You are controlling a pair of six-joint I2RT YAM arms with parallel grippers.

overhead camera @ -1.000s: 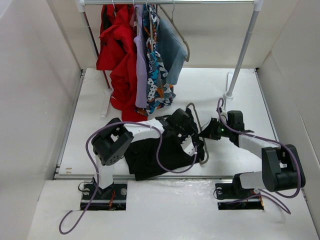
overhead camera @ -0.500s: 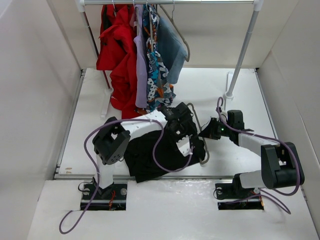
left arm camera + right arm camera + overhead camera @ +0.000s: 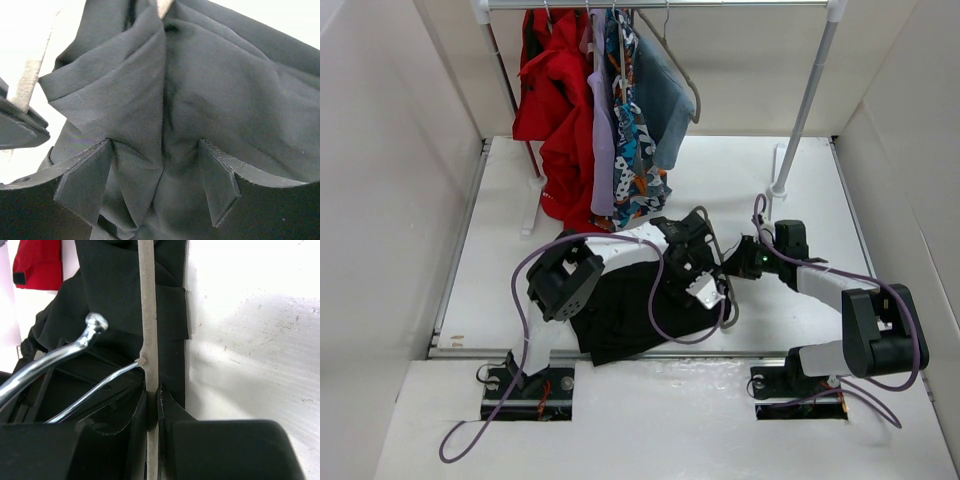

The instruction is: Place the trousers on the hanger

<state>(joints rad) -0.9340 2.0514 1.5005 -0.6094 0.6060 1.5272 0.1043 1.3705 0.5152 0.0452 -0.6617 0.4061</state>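
Note:
The black trousers (image 3: 620,315) lie bunched on the table in front of the left arm. My left gripper (image 3: 712,293) is pressed down into them next to the hanger. In the left wrist view its jaws stand apart over folds of the trousers (image 3: 210,80), with creased cloth between the fingers (image 3: 82,185). The grey-beige hanger (image 3: 710,232) has the trousers running through it, over its lower bar. My right gripper (image 3: 730,265) is shut on the hanger's bar (image 3: 148,315) just below its wire hook (image 3: 95,325). The trousers (image 3: 167,295) lie under that bar.
A clothes rail on white posts (image 3: 805,100) stands at the back, hung with red (image 3: 555,90), lilac, patterned (image 3: 632,150) and blue-grey clothes. White walls close in both sides. The table's (image 3: 750,170) near edge runs just past the trousers.
My left arm has swung its elbow to the right and its gripper has shifted slightly right over the trousers, nearer the hanger. The right arm and the hanger have stayed put.

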